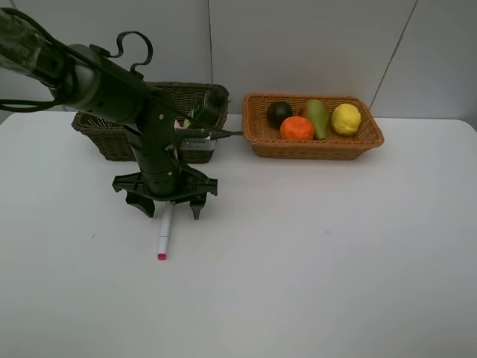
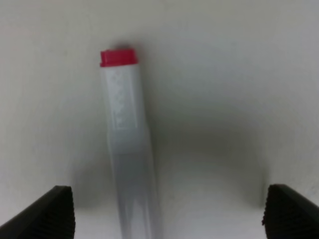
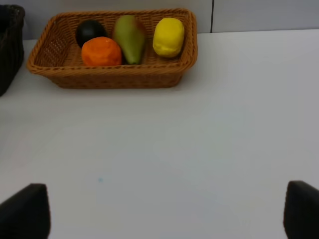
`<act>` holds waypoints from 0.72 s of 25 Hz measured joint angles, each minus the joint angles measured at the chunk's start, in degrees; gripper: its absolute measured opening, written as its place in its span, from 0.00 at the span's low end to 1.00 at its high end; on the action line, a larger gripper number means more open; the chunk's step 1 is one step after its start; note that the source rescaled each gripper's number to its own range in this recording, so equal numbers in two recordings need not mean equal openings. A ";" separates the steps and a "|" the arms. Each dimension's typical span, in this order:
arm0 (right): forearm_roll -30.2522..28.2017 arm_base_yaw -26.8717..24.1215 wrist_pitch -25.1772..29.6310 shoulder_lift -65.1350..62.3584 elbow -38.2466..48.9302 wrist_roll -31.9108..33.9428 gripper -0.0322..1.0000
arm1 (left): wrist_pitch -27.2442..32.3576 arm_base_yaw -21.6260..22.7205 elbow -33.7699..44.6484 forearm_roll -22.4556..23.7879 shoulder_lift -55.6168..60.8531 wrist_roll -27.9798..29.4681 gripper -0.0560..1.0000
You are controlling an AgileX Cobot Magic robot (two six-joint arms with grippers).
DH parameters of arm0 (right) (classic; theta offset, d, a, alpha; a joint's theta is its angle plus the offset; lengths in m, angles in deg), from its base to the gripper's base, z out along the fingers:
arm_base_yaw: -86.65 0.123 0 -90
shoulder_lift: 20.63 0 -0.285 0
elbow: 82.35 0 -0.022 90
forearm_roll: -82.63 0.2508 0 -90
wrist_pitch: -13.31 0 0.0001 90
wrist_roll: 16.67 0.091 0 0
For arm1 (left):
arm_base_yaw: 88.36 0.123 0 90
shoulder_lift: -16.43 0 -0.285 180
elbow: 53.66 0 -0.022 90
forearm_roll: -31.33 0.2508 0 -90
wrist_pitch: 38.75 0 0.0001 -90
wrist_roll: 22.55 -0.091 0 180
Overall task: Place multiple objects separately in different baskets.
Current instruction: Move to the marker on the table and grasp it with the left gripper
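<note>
Your high camera looks down from the front across the whole table (image 1: 335, 261) toward the back wall. Your left wrist camera faces straight down, very close above the marker (image 2: 127, 144), which the high view also shows. Your right wrist camera sits higher and farther back, sharing the orange basket (image 3: 112, 77).

white marker (image 1: 165, 233) with pink cap, orange-tan basket (image 1: 313, 146), yellow lemon (image 1: 346, 118)

dark basket (image 1: 104, 134) contents hidden, marker (image 2: 127, 149) blurred
</note>
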 joint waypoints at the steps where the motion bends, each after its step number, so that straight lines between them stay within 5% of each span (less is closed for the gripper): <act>1: 0.00 0.00 0.00 0.00 0.00 0.00 0.98 | 0.00 0.00 0.00 0.00 0.00 0.00 1.00; 10: 0.00 0.00 0.00 0.00 0.00 0.00 0.98 | 0.00 0.00 0.00 -0.22 0.00 0.00 0.95; 18: 0.00 0.00 0.00 0.00 0.00 0.00 0.98 | 0.00 0.00 0.00 -1.05 0.00 0.00 0.39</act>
